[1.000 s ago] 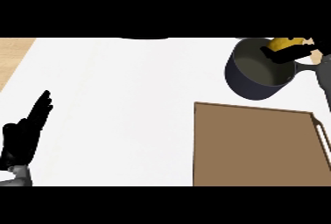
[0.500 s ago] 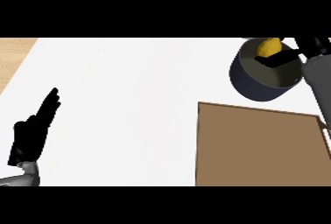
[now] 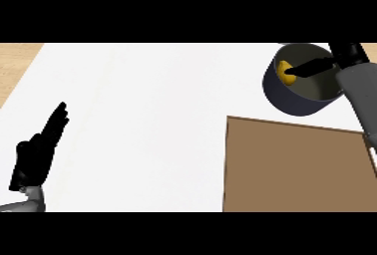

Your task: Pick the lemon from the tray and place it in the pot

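Reaching over the dark round metal pot [image 3: 302, 94], my right robot hand [image 3: 318, 64] has let go of the small yellow lemon [image 3: 287, 75] inside it. The flat brown tray [image 3: 294, 169] lies just beside the pot on the white counter [image 3: 140, 99]. My left robot hand [image 3: 40, 149] rests open at the lower left.

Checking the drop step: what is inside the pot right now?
Inside the pot sits the yellow lemon, against the left inner wall. The right hand reaches in over the rim and covers part of the lemon, but it has let go.
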You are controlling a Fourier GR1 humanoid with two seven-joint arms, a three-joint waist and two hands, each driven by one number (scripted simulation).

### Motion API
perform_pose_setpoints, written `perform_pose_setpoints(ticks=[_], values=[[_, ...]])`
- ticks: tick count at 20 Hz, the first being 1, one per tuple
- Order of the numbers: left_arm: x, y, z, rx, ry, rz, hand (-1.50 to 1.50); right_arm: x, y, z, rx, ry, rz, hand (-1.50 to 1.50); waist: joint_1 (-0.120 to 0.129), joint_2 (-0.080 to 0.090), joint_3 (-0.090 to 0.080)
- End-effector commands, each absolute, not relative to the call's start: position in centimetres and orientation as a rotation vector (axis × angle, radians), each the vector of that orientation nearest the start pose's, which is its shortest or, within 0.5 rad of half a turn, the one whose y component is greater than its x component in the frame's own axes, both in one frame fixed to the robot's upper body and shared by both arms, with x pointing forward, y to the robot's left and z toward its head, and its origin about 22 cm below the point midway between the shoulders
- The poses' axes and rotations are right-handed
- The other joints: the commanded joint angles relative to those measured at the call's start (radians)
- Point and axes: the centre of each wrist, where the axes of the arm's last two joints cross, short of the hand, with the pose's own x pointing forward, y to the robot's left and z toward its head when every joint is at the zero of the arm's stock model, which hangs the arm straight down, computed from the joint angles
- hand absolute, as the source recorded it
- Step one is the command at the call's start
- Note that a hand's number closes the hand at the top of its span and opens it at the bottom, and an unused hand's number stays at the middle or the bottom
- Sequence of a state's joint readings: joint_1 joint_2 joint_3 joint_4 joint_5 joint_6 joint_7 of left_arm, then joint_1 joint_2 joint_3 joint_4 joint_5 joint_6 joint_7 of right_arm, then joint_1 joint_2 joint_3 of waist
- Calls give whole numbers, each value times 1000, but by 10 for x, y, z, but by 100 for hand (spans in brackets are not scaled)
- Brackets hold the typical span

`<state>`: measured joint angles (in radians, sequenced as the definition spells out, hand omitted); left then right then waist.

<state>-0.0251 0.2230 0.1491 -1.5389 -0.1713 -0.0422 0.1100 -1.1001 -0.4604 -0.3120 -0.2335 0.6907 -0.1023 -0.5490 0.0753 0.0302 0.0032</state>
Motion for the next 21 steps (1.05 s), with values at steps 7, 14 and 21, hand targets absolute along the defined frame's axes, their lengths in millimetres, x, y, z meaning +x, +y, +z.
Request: perform_pose_setpoints(ticks=[7,14,21], values=[[248,323,21,404,-1408,-154,0,454,-336,140,-349,-1986,256,-150,-26,-11,-1],[252,325,27,413,-1422,-183,0,432,-399,151,-186,-1915,270,-150,-33,-11,-1],[252,311,19,400,-1411,-176,0,379,-474,128,-173,-1939,212,-150,-36,-7,1]])
